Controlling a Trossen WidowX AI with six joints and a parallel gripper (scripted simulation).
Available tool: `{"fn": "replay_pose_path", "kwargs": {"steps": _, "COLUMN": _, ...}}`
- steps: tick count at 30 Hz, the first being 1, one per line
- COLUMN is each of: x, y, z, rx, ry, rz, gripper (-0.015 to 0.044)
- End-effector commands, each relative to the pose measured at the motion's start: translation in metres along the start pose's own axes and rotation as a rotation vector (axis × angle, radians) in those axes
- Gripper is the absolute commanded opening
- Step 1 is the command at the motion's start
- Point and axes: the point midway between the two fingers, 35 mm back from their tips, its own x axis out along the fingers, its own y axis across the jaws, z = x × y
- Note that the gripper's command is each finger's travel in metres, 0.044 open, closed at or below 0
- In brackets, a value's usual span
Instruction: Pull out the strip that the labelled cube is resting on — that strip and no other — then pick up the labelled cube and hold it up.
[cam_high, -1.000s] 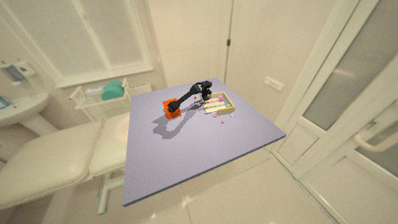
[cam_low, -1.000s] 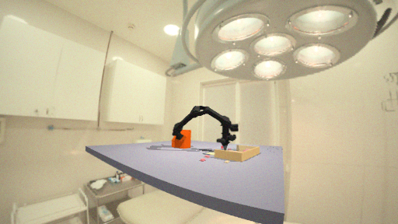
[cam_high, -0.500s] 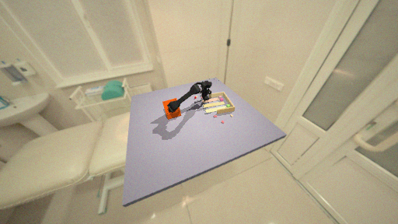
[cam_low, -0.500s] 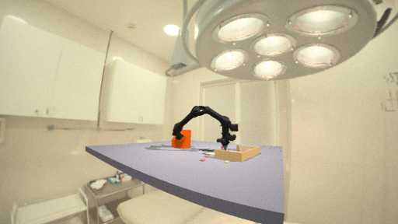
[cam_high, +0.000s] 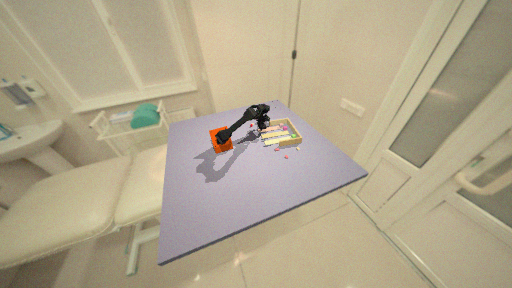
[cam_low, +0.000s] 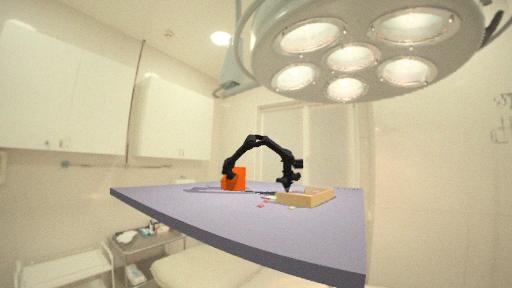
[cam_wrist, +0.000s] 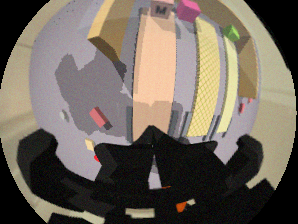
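Observation:
The pale pink cube marked M (cam_wrist: 161, 9) sits on the far part of the peach strip (cam_wrist: 155, 65) (cam_high: 272, 129). My gripper (cam_wrist: 150, 127) (cam_low: 287, 191) is shut and empty, with its tips low over the near end of the peach strip. Whether they touch it I cannot tell. To its right in the wrist view lie a patterned yellow strip (cam_wrist: 206, 75) and a pale yellow strip (cam_wrist: 230, 90). A magenta cube (cam_wrist: 188, 10) (cam_high: 285, 128) is at the patterned strip's far end, and a green cube (cam_wrist: 231, 33) (cam_high: 293, 135) is at the pale one's.
A wooden tray (cam_low: 292, 199) (cam_wrist: 107, 30) walls in the far parts of the strips. A red block (cam_wrist: 98, 117) and a cream piece (cam_wrist: 89, 145) lie left of the peach strip in the wrist view. More small pieces lie outside the tray. An orange block (cam_low: 240, 177) stands at the arm's base.

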Motion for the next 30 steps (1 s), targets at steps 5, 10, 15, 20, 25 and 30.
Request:
{"fn": "replay_pose_path", "kwargs": {"steps": 5, "x": 0.005, "y": -0.001, "z": -0.019, "rx": -0.002, "ry": 0.024, "rz": 0.0, "gripper": 0.0}}
{"fn": "replay_pose_path", "kwargs": {"steps": 10, "x": 0.005, "y": -0.001, "z": -0.027, "rx": -0.002, "ry": 0.025, "rz": 0.0, "gripper": 0.0}}
{"fn": "replay_pose_path", "kwargs": {"steps": 15, "x": 0.005, "y": 0.0, "z": -0.034, "rx": -0.002, "ry": 0.025, "rz": 0.0, "gripper": 0.0}}
{"fn": "replay_pose_path", "kwargs": {"steps": 20, "x": 0.005, "y": 0.0, "z": -0.042, "rx": -0.002, "ry": 0.025, "rz": 0.0, "gripper": 0.0}}
{"fn": "replay_pose_path", "kwargs": {"steps": 25, "x": 0.004, "y": 0.0, "z": -0.049, "rx": -0.003, "ry": 0.025, "rz": 0.0, "gripper": 0.0}}
{"fn": "replay_pose_path", "kwargs": {"steps": 30, "x": 0.004, "y": 0.0, "z": -0.056, "rx": -0.003, "ry": 0.026, "rz": 0.0, "gripper": 0.0}}
